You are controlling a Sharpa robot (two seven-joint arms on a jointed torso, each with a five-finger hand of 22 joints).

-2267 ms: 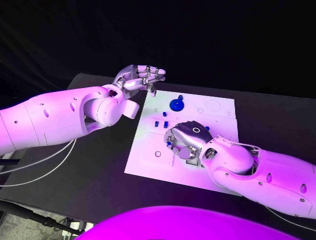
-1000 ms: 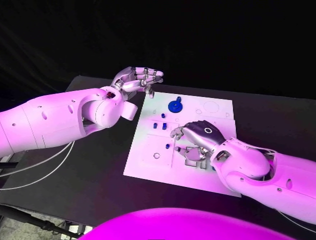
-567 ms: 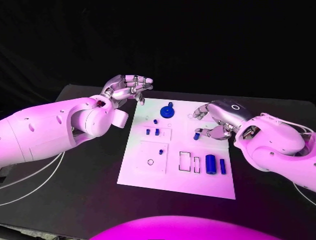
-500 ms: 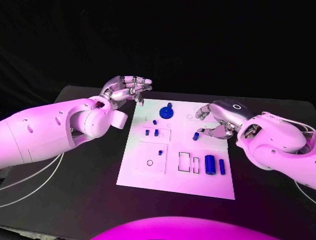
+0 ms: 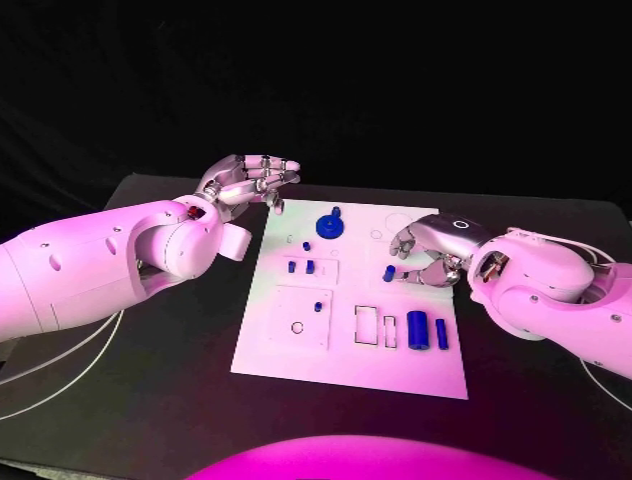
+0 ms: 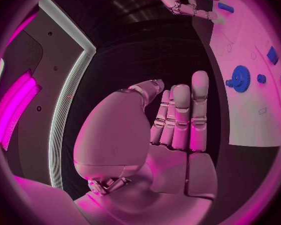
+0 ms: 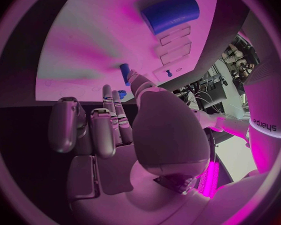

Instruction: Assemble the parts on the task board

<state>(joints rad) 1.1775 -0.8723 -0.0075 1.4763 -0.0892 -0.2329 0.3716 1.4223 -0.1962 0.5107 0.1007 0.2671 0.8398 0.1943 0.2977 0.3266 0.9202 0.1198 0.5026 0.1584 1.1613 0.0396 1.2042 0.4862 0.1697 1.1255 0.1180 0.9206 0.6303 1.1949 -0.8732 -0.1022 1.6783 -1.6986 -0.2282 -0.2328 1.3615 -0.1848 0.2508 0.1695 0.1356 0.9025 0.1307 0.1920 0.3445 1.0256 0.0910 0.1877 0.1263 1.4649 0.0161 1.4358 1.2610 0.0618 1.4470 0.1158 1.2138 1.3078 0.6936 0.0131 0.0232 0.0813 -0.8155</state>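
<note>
The white task board point(image 5: 338, 350) lies mid-table. My right hand point(image 5: 429, 250) hovers over its right middle and reaches for a small blue peg point(image 5: 390, 272) standing on the board; the right wrist view shows that peg point(image 7: 124, 70) just beyond the thumb tip. Two blue cylinders point(image 5: 419, 328) lie near the board's front right, and the larger cylinder point(image 7: 170, 12) appears beyond the fingers. A blue gear point(image 5: 331, 226) stands at the far end, with the gear point(image 6: 241, 78) also visible past my left hand. My left hand point(image 5: 251, 180) hangs off the board's far left corner, fingers loosely bent, holding nothing.
Two short blue pegs point(image 5: 300, 267) stand left of centre, with another small one point(image 5: 306, 245) beyond them and one point(image 5: 321, 305) nearer me. Bare black table point(image 5: 547, 215) runs round the board on every side.
My right hand has left the slots at the board's front and come up to its right middle by the small peg, uncovering the two cylinders. The left hand has held its place.
</note>
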